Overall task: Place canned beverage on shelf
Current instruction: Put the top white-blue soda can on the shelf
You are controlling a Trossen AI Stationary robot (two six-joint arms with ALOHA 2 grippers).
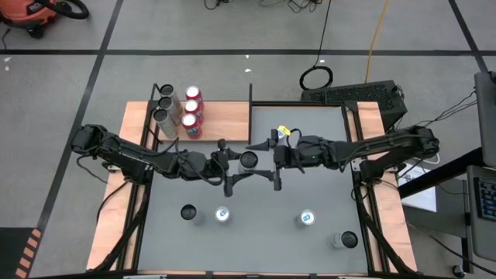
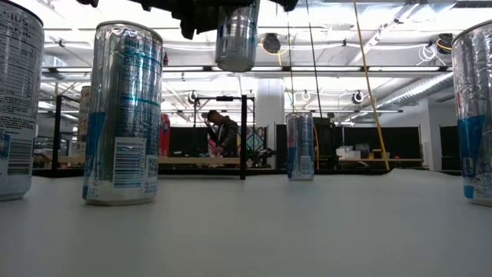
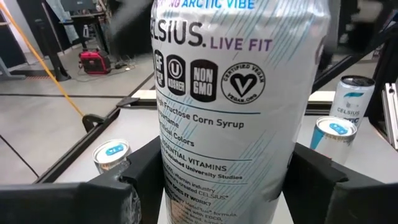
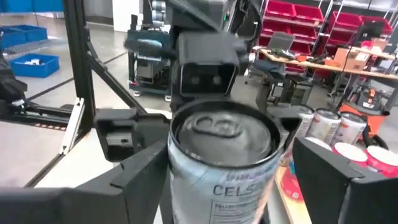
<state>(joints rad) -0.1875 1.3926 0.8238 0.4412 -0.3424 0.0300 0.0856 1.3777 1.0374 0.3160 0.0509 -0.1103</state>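
Observation:
A silver-and-blue beverage can point(image 1: 249, 160) hangs upright over the middle of the table, high above it in the low view point(image 2: 237, 35). My left gripper point(image 3: 227, 186) comes from the table's left and is shut on the can. My right gripper point(image 4: 227, 180) comes from the right. It is open, a finger on each side of the can's top end point(image 4: 225, 134), with a gap showing beside one finger. The wooden shelf point(image 1: 229, 120) lies at the far left, with several silver and red cans point(image 1: 180, 112) standing on its left end. My left gripper pinches the can's two opposite sides point(image 3: 165, 180) between its two fingers. The fingers point(image 3: 134, 186) lie level and come from the table's left. The can stands upright in the hold, lifted clear of the table, with its lower part point(image 2: 235, 54) hanging free below the fingers.
Several more cans stand along the table's near side point(image 1: 188, 212) point(image 1: 223, 215) point(image 1: 308, 218) point(image 1: 345, 241). The shelf's right part is bare board. A black post point(image 1: 250, 93) stands at the shelf's right end. Wooden strips point(image 1: 128, 194) run along the table's sides.

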